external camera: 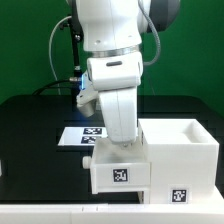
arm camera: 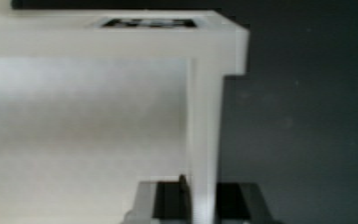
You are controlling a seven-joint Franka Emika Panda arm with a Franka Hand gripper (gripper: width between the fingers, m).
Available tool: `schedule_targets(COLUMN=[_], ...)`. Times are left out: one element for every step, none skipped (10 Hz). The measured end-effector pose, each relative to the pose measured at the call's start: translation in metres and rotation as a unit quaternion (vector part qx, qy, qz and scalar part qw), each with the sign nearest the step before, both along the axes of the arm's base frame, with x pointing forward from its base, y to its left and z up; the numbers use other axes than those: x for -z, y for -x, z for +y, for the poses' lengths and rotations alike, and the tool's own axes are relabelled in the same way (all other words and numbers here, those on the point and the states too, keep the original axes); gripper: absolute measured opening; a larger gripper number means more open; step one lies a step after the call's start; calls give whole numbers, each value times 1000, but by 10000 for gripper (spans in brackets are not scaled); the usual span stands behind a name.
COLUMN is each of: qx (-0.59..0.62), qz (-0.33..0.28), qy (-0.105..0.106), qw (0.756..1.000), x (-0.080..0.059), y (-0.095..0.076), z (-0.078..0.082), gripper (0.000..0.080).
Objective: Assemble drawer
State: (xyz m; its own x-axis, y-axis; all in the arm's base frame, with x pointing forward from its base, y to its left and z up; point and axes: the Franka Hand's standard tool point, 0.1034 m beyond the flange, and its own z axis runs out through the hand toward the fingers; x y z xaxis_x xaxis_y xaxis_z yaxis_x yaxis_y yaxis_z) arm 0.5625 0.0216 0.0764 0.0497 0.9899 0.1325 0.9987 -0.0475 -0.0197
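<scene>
Pincer [arm camera: 192, 199] tips hidden behind the drawer tray (exterior view); marker board [external camera: 82, 134] partly covered.

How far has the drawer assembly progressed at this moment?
Done: the white casing stands on the black table, with a smaller white tagged box against its side on the exterior view's left. In hand: the end effector straddles a thin white wall. Left: whether any part is fully seated cannot be judged.
</scene>
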Motion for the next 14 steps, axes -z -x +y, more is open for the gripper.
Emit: schedule_targets(qx=[4, 9, 12, 8, -2, -13, -17, -21, -21, -11, 1, 6, 6, 7], qz=[1, 2, -2, -3, -4, -5, -4, -3, -3, -4, -4, -5, -4, -4], qy=[0, 0, 0, 1, 2, 2, 3, 3, 1, 2, 4, 6, 5, 5], qw=[1000, 1000, 1000, 1000, 1000, 1000, 1000, 1000, 1000, 1000, 1000, 1000, 1000, 1000], x=[0, 0, 1, 3, 3, 3, 3, 3, 3, 1, -1, -2, -2, -1], y=[0, 1, 2, 7, 10, 12, 15, 16, 16, 13, 9, 8, 8, 8], z=[3, 4, 3, 2, 1, -2, -3, 1, 7, 12, 15, 15, 14, 13], gripper=[38, 38, 38, 38, 38, 38, 38, 38, 38, 38, 38, 38, 38, 42])
